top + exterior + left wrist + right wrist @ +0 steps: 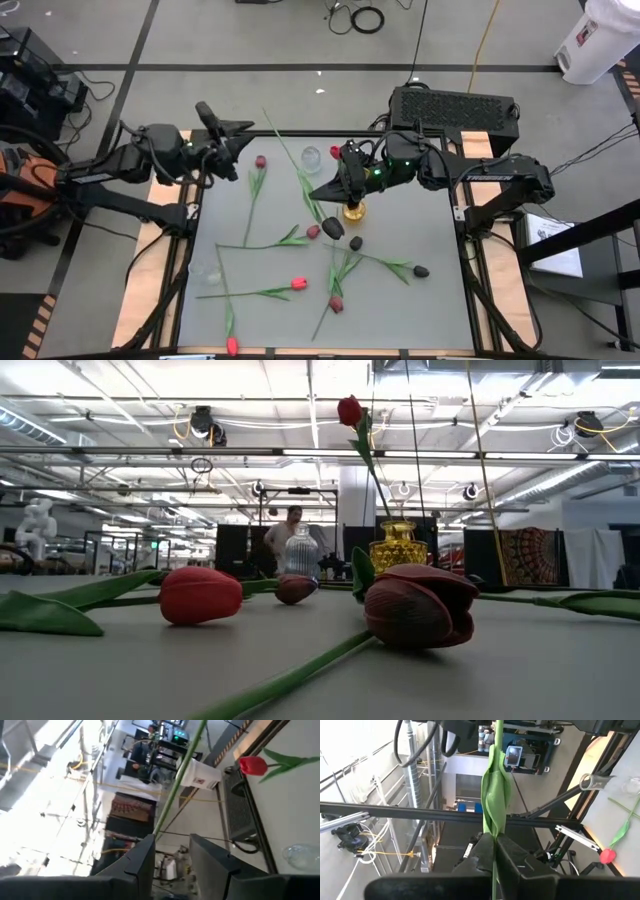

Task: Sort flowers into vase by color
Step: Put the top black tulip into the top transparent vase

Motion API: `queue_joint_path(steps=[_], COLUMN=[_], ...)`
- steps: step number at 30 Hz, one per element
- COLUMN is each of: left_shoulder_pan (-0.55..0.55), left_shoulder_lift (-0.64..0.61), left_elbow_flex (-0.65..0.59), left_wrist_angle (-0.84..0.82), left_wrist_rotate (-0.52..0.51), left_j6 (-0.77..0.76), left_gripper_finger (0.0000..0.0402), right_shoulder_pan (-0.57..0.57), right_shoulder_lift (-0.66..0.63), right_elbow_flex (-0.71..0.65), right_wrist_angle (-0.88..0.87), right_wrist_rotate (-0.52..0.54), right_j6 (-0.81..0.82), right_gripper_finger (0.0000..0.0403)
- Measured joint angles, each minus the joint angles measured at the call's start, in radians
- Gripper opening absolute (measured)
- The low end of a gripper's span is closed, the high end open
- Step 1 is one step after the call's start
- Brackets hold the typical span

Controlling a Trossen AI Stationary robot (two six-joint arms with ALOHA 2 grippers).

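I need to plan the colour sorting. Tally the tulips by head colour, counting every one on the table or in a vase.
bright red tulips: 3
maroon tulips: 3
black tulips: 3
Total: 9

The high camera looked straight down on the whole grey table [400, 300]. The low one sat at tabletop level, close behind tulip heads. Both caught the amber glass vase [354, 211].

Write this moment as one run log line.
right claw: shut on tulip stem, over yellow vase | left claw: part open, short of stem, table's rear left
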Motion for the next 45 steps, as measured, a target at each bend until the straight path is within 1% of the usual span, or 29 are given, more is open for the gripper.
queue_joint_path(steps=[11, 18, 24, 28, 45], left_shoulder_pan=[-0.136, -0.202, -0.244, -0.259, -0.305], left_shoulder_lift=[0.068, 0.112, 0.154, 0.181, 0.265], left_elbow_flex=[0.0, 0.0, 0.0, 0.0, 0.0], left_wrist_angle=[0.14, 0.188, 0.249, 0.307, 0.403], left_wrist_rotate=[-0.111, -0.167, -0.174, -0.196, -0.2], left_j6=[0.112, 0.129, 0.127, 0.128, 0.128], left_gripper_finger=[0.013, 0.013, 0.013, 0.013, 0.013], right_shoulder_pan=[-0.008, -0.008, -0.008, -0.008, -0.007], right_shoulder_lift=[0.0, 0.0, -0.001, -0.001, -0.001], right_elbow_flex=[0.0, 0.0, 0.0, 0.0, 0.0], right_wrist_angle=[0.0, 0.0, 0.0, 0.0, 0.006], right_wrist_rotate=[-0.002, -0.002, -0.006, -0.006, -0.053], right_j6=[-0.001, 0.007, 0.014, 0.014, 0.034], right_gripper_finger=[0.0, 0.0, 0.0, 0.0, 0.0])
